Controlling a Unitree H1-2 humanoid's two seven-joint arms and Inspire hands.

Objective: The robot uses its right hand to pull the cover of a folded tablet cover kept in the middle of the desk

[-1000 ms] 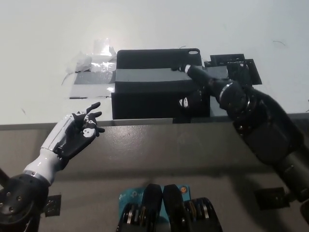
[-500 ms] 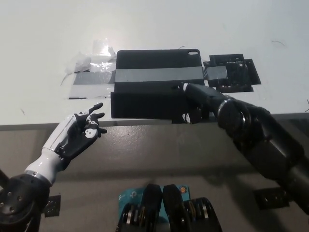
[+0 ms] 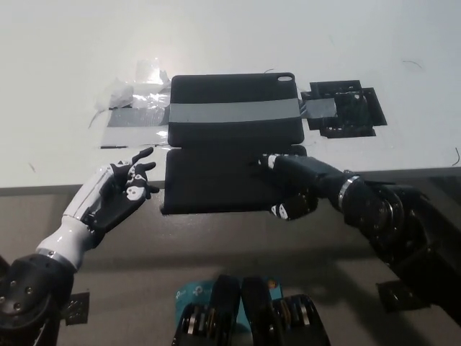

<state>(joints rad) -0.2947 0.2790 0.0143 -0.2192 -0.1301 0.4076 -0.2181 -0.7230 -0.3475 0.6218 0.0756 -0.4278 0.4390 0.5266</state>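
Head view shows the black right hand (image 3: 292, 189) at about five o'clock, fingers laid flat on the near flap of the tablet cover (image 3: 234, 148) with the thumb tucked under its overhanging edge, so it is pinching the flap. Over the last second this hand has come back from the far right corner of the cover toward the robot, and the flap has followed: it was folded up near the bench (image 3: 65, 65) edge and now lies unfolded and flat, its near part hanging past that edge. By my reading the pull is largely done.

At eight o'clock the white left hand (image 3: 119, 189) rests just off the bench edge, fingers spread and empty, close to the flap's left corner but apart from it.

Farther out, the cover's main panel sits mid-bench under a grey tape strip (image 3: 234, 112). Crumpled clear tape (image 3: 133, 90) lies at ten o'clock, a black taped patch (image 3: 346, 109) at two. Beyond that the bench is bare, though the pull runs toward the robot, where open room remains.
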